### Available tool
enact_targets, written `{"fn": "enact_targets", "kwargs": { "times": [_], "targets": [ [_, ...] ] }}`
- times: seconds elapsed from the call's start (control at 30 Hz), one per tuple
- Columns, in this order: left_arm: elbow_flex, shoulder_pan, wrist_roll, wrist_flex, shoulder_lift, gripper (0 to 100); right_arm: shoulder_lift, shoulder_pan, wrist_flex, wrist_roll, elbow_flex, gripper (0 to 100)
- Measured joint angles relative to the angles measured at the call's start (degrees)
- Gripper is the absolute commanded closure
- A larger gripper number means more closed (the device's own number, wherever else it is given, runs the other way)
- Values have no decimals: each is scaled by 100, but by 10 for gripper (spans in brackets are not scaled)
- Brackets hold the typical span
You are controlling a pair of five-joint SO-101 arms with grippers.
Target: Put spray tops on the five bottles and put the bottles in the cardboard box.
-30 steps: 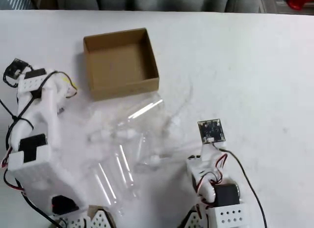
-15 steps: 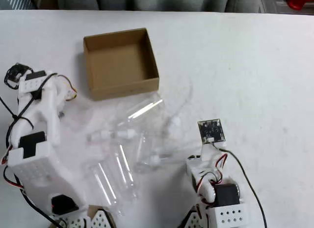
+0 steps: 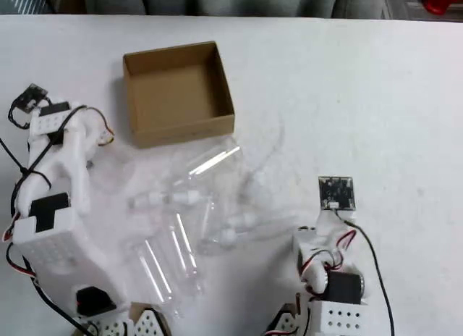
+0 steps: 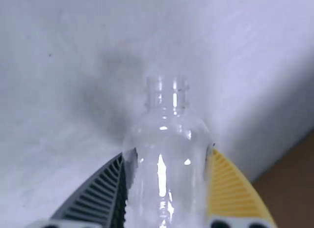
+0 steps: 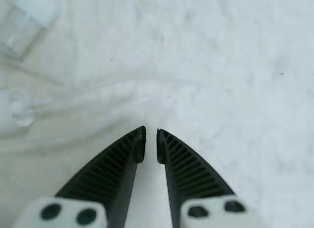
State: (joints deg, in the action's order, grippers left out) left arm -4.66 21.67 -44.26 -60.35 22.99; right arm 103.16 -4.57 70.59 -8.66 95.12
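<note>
- Brown open-topped cardboard box [image 3: 177, 93]: upright, far left of centre on the white table [image 3: 376, 97], its near wall just beside the heap.
- Clear plastic bottles [image 3: 210, 162]: on their sides in a loose heap mid-table, white spray tops [image 3: 163, 200] among them. Their outlines melt into the tabletop, so the count cannot be told.
- Left gripper [image 4: 167, 156]: grey and yellow fingers clamped on a clear uncapped bottle [image 4: 167, 115], whose body is cut off at the frame edge.
- Right gripper [image 5: 150, 142]: black fingers all but touching, holding nothing, over table just right of the heap.
- Broadest free tabletop: right and far.

Brown cardboard box [image 3: 189, 130], clear bottle [image 4: 164, 154], white table [image 3: 362, 97]
</note>
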Motion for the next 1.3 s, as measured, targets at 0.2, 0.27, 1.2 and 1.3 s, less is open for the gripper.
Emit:
{"fn": "enact_targets", "kwargs": {
  "times": [0.2, 0.27, 1.2, 1.3],
  "targets": [
    [79, 0, 0, 9, 0, 976, -18, -923, -1073, -1653, 0, 977],
    [79, 0, 0, 9, 0, 976, -53, -985, -1468, -1785, 0, 977],
    [149, 967, -18, 941, 360, 976, -3182, 3473, -343, -2154, -3780, 978],
    [185, 967, -18, 941, 387, 976, -4114, 3903, -158, -2145, -4563, 978]
  ]
}}
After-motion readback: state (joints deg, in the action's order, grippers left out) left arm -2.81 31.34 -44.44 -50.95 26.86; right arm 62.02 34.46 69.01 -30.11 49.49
